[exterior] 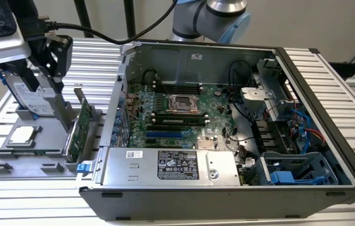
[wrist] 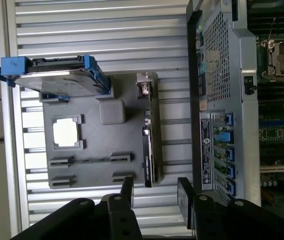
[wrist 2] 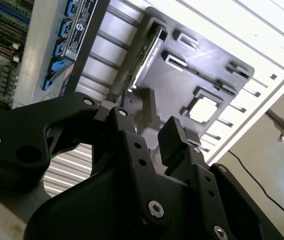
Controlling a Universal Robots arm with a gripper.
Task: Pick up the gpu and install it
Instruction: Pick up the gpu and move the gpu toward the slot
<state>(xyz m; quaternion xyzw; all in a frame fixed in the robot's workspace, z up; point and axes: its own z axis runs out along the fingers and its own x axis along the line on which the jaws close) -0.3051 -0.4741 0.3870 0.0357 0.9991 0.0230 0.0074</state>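
The gpu (exterior: 80, 128) stands on edge in a slot of the grey holder (exterior: 13, 157), at the side nearest the open computer case (exterior: 227, 117). It shows edge-on in the first wrist view, where the gpu (wrist: 149, 145) is a thin dark strip with a silver bracket at one end. My gripper (exterior: 46, 80) hangs above the holder, open and holding nothing. In the first wrist view my gripper (wrist: 156, 196) straddles the line of the card, well above it. In the second wrist view the gpu (wrist 2: 149, 50) lies beyond my gripper (wrist 2: 151, 131).
A silver hard drive in a blue frame (wrist: 57, 82) and a square CPU chip (wrist: 66, 134) also sit on the holder, with a grey post (wrist: 112, 111) beside them. The motherboard (exterior: 174, 110) lies inside the case, with a power supply (exterior: 171, 165) along the near wall.
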